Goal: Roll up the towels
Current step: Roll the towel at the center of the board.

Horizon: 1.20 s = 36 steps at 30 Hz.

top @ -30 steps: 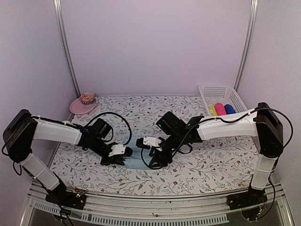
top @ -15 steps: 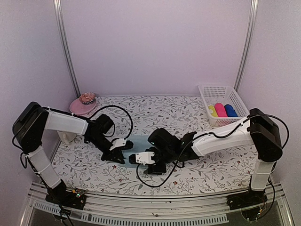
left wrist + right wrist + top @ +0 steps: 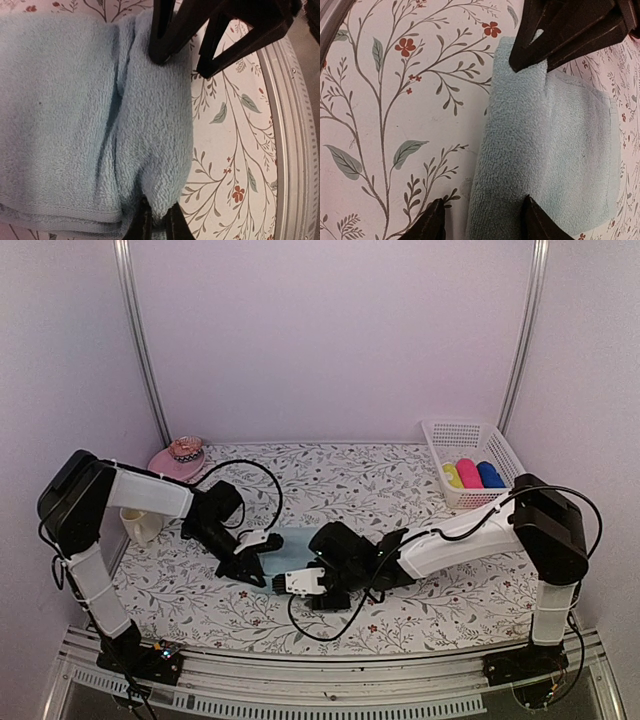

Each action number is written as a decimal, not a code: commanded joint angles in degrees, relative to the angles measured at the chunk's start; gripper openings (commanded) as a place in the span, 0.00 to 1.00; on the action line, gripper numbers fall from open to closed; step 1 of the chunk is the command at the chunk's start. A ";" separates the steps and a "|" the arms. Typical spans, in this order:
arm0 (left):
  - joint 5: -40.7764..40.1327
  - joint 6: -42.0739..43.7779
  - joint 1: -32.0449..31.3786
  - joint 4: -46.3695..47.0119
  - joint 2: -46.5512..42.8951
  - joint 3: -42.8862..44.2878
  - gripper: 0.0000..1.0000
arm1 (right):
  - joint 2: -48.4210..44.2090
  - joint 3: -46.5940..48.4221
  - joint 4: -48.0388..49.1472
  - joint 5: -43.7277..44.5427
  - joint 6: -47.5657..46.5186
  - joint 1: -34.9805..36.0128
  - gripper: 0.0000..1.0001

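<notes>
The pale aqua towel (image 3: 290, 546) lies flat on the flowered table, and its near edge is turned over into a thick roll (image 3: 160, 125). My left gripper (image 3: 252, 562) is shut on the left end of that roll, which shows in the left wrist view (image 3: 159, 222). My right gripper (image 3: 305, 588) is open, with its fingers on either side of the roll's other end (image 3: 482, 222). The towel fills much of the right wrist view (image 3: 555, 150). A deep blue roll (image 3: 488, 473) lies in the basket.
A white basket (image 3: 470, 430) at the back right also holds a yellow roll (image 3: 452, 475) and a pink roll (image 3: 468, 472). A pink plate (image 3: 178, 455) sits at the back left. The table's metal front rail (image 3: 295, 150) runs in front of the roll.
My right gripper has moved left and toward the near edge and now straddles the towel's rolled edge. My left arm's elbow has swung back, and its gripper has stayed on the towel.
</notes>
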 commanded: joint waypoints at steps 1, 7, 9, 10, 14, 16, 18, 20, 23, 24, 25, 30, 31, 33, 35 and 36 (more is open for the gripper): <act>-1.03 1.15 1.56 -1.82 2.47 0.64 0.01 | 3.02 0.90 -0.49 2.61 0.61 0.31 0.48; -1.05 2.05 1.75 -2.36 2.34 0.46 0.07 | 5.69 2.88 -0.73 6.36 2.45 -0.06 0.39; -1.32 2.17 1.75 -2.37 2.17 0.31 0.08 | 6.34 3.64 -1.04 7.17 3.11 -0.50 0.38; -1.45 2.25 1.83 -2.37 2.09 0.20 0.09 | 6.48 3.82 -1.19 7.14 3.55 -0.79 0.37; -2.02 2.60 1.88 -2.28 1.65 0.01 0.15 | 6.77 4.72 -2.61 5.54 4.75 -1.77 0.32; -2.29 2.48 2.33 -1.80 0.83 -0.15 0.21 | 6.87 5.13 -3.70 3.89 5.01 -2.11 0.28; -2.50 2.35 2.88 -1.23 -0.36 -0.21 0.27 | 6.95 5.62 -4.93 1.86 5.34 -2.37 0.22; -2.52 1.95 3.65 -0.04 -2.74 -0.48 0.35 | 7.09 6.24 -6.55 -0.53 6.01 -2.83 0.20; -2.86 1.24 4.44 3.33 -7.33 -2.24 0.44 | 7.66 8.16 -10.02 -6.39 7.17 -3.67 0.20; -3.63 0.80 4.55 5.18 -9.30 -3.40 0.46 | 7.92 9.37 -11.58 -8.65 7.99 -4.14 0.20; -4.30 0.58 4.56 7.89 -11.21 -5.41 0.49 | 8.35 10.34 -12.75 -10.24 8.72 -4.53 0.20; -6.73 0.86 4.67 21.07 -22.28 -16.13 0.55 | 10.07 14.85 -19.04 -17.51 11.25 -5.43 0.20; -7.11 1.57 4.61 23.50 -24.33 -18.42 0.55 | 10.62 15.81 -20.37 -19.16 11.96 -5.60 0.20; -7.72 2.86 4.57 28.06 -28.06 -22.87 0.55 | 11.72 17.93 -22.75 -22.15 13.20 -5.95 0.21; -8.17 4.82 4.36 32.01 -31.71 -27.24 0.55 | 12.60 19.63 -24.66 -25.20 14.38 -6.33 0.21; -8.40 5.72 4.20 34.00 -33.44 -29.45 0.55 | 12.94 20.27 -25.36 -26.82 15.13 -6.58 0.21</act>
